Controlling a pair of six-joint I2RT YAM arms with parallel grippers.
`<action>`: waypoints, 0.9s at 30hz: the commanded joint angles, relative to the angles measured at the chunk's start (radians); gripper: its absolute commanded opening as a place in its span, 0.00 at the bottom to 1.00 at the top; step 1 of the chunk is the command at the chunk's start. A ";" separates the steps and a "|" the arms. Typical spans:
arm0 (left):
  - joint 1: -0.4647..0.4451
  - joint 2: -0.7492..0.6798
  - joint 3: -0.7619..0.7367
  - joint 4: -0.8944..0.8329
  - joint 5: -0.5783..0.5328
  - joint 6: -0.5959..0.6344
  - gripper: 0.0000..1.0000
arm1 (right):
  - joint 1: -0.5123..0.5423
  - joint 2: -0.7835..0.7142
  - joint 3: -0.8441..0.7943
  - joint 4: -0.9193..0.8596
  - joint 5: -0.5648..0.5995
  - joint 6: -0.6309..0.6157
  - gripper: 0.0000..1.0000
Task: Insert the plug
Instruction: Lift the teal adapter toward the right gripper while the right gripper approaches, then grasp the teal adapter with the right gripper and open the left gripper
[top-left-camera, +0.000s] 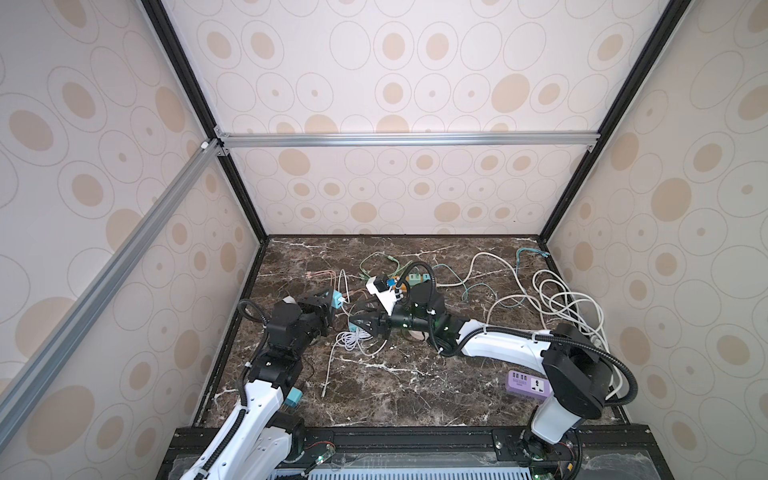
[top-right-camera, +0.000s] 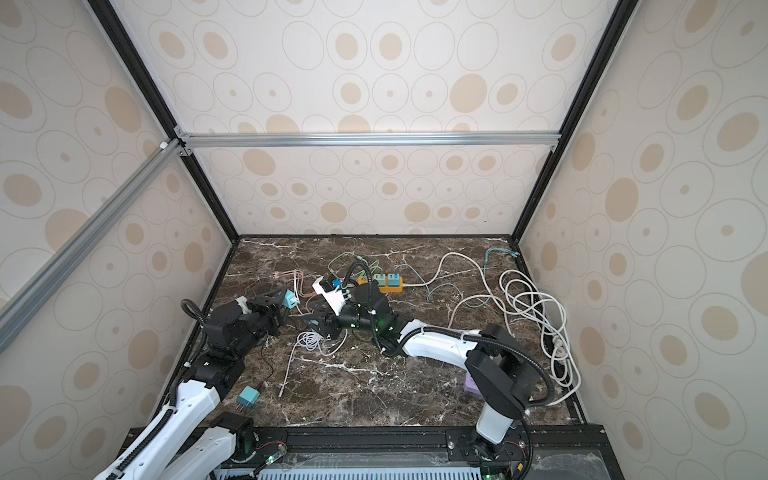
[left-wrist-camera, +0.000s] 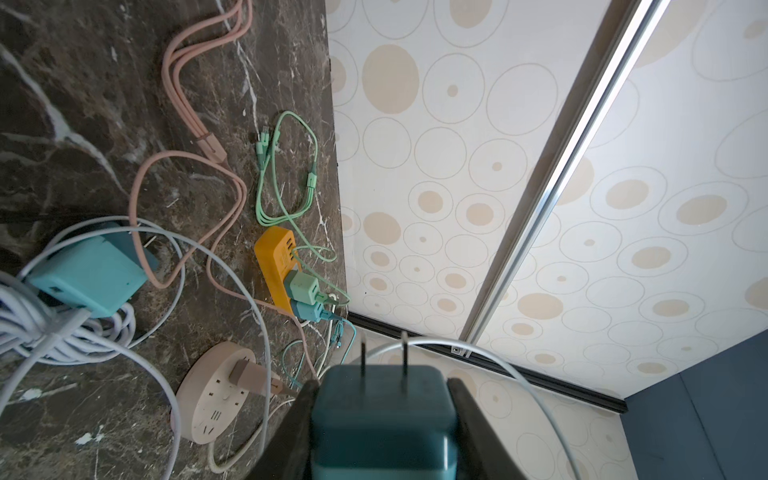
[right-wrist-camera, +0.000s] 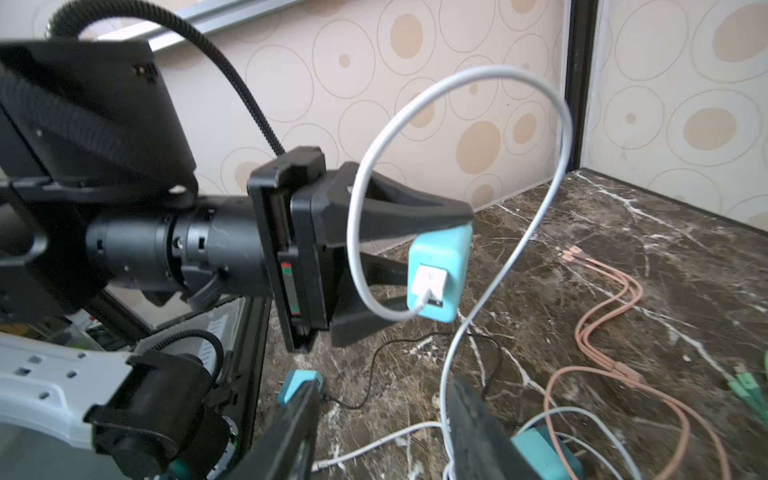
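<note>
Tech A: Position of the teal charger plug (left-wrist-camera: 382, 419)?

Tech B: Raised off the marble tabletop (top-left-camera: 415, 395), at 10 o'clock from tabletop centre in both top views. Clamped across its sides by the left gripper (right-wrist-camera: 441, 270), with both flat prongs (left-wrist-camera: 404, 353) bare and directed away from the wrist.

Tech A: Anything fitted to it?

Tech B: One white USB cable (right-wrist-camera: 557, 124), seated in a port, looped upward and down to the tabletop.

Tech A: State of the right gripper (top-left-camera: 355, 326)?

Tech B: Near the plug, between 4 and 5 o'clock of it in both top views. Jaws standing apart, with the white USB cable hanging in the gap beside one finger, not pinched.

Tech A: Nearby sockets?

Tech B: Orange power strip (left-wrist-camera: 272, 257) at 12 o'clock from tabletop centre, with two chargers (left-wrist-camera: 305, 297) seated. Round pink power strip (left-wrist-camera: 212, 399) partly hidden beneath the right arm.
</note>
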 joint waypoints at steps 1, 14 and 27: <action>-0.010 -0.023 0.015 0.067 0.015 -0.082 0.00 | 0.007 0.058 0.053 0.114 0.023 0.035 0.46; -0.025 -0.025 0.002 0.085 0.007 -0.099 0.00 | 0.010 0.186 0.211 0.066 0.044 0.058 0.41; -0.029 -0.017 -0.028 0.127 -0.020 0.017 0.30 | 0.006 0.164 0.262 -0.043 0.129 -0.020 0.00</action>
